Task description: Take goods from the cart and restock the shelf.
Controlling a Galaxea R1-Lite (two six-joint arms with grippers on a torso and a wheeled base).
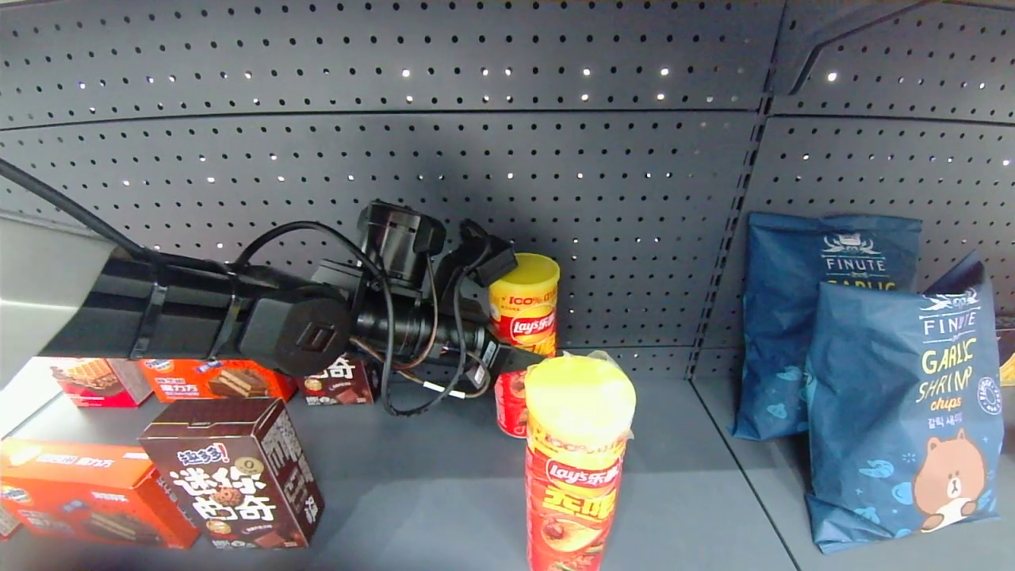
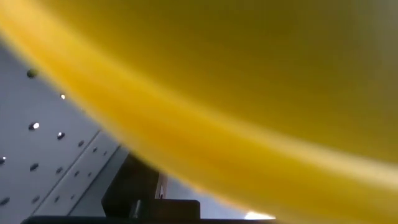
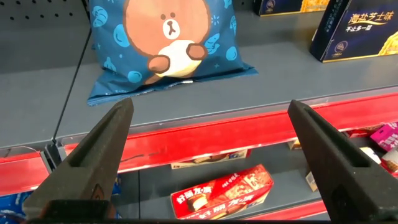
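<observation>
My left hand point(image 1: 511, 365) reaches in against the rear chip can point(image 1: 525, 305), which stands upright near the shelf point(image 1: 428, 476) back wall. I cannot tell if it is clamped on it. I judge it sits deep so the front can point(image 1: 577, 468) lines up ahead. My right hand point(image 3: 211, 109) hangs spread, holding nothing, with 0 work yet.
</observation>
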